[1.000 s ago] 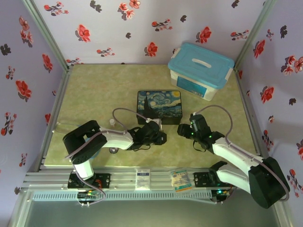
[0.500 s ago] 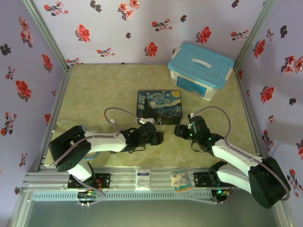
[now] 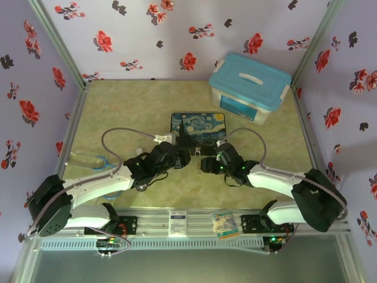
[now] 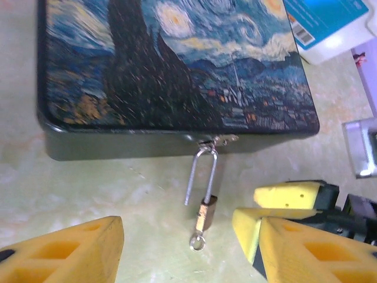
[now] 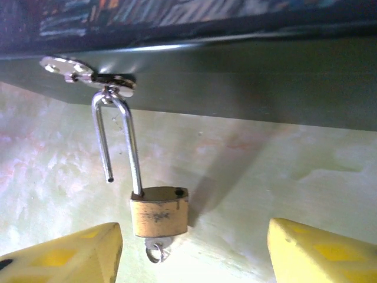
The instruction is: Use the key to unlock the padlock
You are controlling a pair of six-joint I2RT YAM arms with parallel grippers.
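- Padlock [image 5: 159, 212] lies on the worktop [image 4: 88, 188], one shackle leg free, the other hooked through the painted box [image 4: 177, 59] hasp.
- Key [image 5: 156, 250] sits in the padlock's bottom keyhole.
- Left pincer [image 4: 182, 256] spread, empty, well short of the key.
- Right pincer [image 5: 191, 256] spread, empty; padlock sits just ahead of its tips, untouched.

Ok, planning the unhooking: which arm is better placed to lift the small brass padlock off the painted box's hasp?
Probably right: the right arm's open yellow fingers are just short of the small brass padlock; the left arm's fingers sit further back.
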